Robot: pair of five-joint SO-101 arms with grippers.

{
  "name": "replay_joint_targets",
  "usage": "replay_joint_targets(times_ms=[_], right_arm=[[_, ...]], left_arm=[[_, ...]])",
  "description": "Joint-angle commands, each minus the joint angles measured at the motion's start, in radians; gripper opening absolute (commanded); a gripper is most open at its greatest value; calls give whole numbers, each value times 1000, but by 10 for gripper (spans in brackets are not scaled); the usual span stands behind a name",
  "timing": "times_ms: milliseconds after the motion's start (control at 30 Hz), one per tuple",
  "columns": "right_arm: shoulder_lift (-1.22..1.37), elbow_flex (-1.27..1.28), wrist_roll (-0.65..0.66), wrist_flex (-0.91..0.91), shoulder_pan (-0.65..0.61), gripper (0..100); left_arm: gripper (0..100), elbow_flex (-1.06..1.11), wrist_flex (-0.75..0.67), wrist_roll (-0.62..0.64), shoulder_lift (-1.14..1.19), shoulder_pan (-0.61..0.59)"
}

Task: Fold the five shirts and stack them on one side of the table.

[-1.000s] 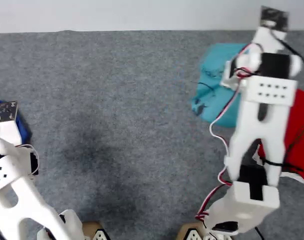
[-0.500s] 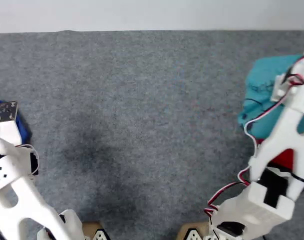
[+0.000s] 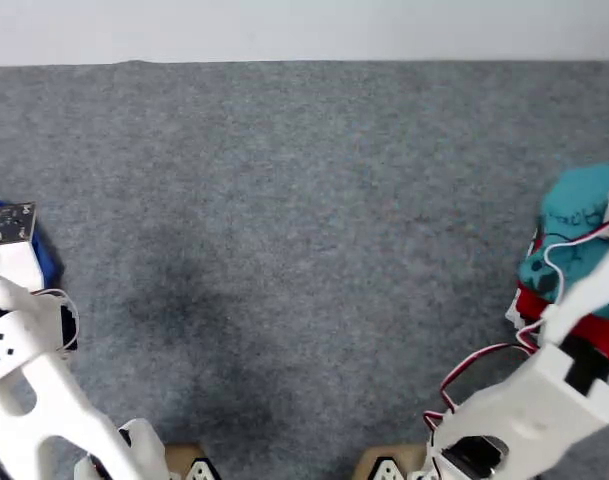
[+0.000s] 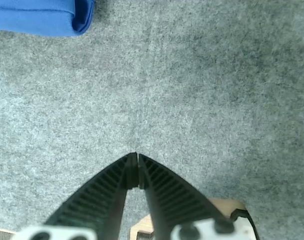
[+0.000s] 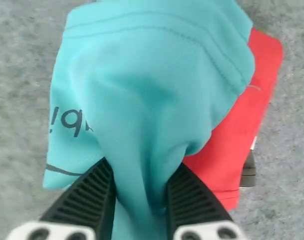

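Note:
A folded teal shirt [image 5: 142,95] with dark print hangs pinched between the fingers of my right gripper [image 5: 138,185], which is shut on it. Under it lies a red shirt [image 5: 241,125]. In the high view the teal shirt [image 3: 579,235] is at the table's right edge above the red shirt [image 3: 584,330], with the right arm [image 3: 544,400] rising toward it. A blue shirt [image 4: 42,15] lies folded on the carpet ahead of my left gripper [image 4: 137,161], whose fingers are shut with nothing in them. The blue shirt [image 3: 46,262] peeks out at the far left beside the left arm [image 3: 29,370].
Grey carpet [image 3: 284,220] covers the table, with a pale wall along the far edge. A small dark object [image 5: 247,170] sticks out from beneath the red shirt.
The right arm has swung to the right with the teal shirt, carrying it from beside the red shirt to over it at the table's edge. The left arm has kept still.

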Motion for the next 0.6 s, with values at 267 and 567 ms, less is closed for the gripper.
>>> replay_joint_targets(times_ms=[267,567], right_arm=[[64,-17,130,-96,85,28],[51,-72,55,-104,147,352]], left_arm=[[5,-1,9,-8,-20,6],[5,-1,11,-8,-20,6]])
